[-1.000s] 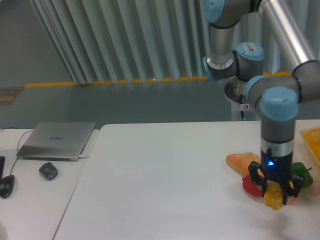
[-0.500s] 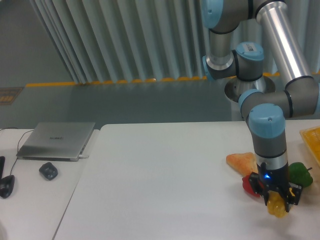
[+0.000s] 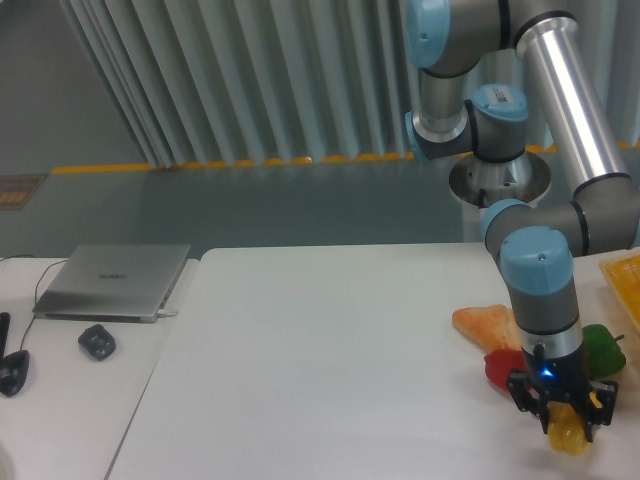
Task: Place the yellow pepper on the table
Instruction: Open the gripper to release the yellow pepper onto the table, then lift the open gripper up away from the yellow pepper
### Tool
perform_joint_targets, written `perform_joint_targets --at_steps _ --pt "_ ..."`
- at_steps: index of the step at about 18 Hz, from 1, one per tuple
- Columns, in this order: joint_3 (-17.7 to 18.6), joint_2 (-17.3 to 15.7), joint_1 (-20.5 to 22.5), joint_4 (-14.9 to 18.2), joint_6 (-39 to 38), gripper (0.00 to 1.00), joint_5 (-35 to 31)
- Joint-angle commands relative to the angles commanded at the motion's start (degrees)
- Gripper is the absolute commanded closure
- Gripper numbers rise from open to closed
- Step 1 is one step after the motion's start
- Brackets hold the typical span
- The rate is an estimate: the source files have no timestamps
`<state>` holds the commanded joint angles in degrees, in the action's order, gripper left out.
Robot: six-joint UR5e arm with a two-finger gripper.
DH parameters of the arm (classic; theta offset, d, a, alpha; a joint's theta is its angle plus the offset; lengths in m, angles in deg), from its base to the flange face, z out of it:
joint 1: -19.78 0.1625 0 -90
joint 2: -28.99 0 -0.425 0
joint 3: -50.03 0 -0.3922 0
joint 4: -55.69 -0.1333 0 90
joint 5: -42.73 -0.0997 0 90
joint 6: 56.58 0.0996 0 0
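Note:
The yellow pepper (image 3: 567,432) is held between the fingers of my gripper (image 3: 562,422) at the right front of the white table (image 3: 330,370). The gripper points down at a slight tilt and is shut on the pepper, which hangs low over the tabletop or touches it; I cannot tell which. Only the pepper's lower part shows below the black fingers.
A red pepper (image 3: 503,368), a green pepper (image 3: 602,347) and an orange slice-shaped item (image 3: 485,323) lie just behind the gripper. A yellow object (image 3: 625,278) sits at the right edge. A grey laptop (image 3: 115,280), a mouse (image 3: 97,342) and a black object (image 3: 12,372) are on the left desk.
The gripper has moved down and toward the table's front edge with the yellow pepper in it, away from the red and green peppers. The arm's wrist has lowered.

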<state>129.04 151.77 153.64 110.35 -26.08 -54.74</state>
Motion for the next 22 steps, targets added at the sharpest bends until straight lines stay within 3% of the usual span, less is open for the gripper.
perform_joint_targets --at_steps 1,2,3,13,16,22 --pt "0.0 0.0 0.0 0.0 0.1 0.44 0.0" --pt "0.3 0.0 0.0 0.0 0.3 0.13 -0.1" --pt "0.4 -0.1 0.0 0.0 0.9 0.0 -0.2" --pt "0.9 -1.0 0.0 0.2 1.8 0.0 -1.5" --pt "1.8 -5.1 0.0 2.0 9.9 0.0 -2.2" --pt "3.0 -8.1 -0.1 4.9 25.8 0.0 -4.9"
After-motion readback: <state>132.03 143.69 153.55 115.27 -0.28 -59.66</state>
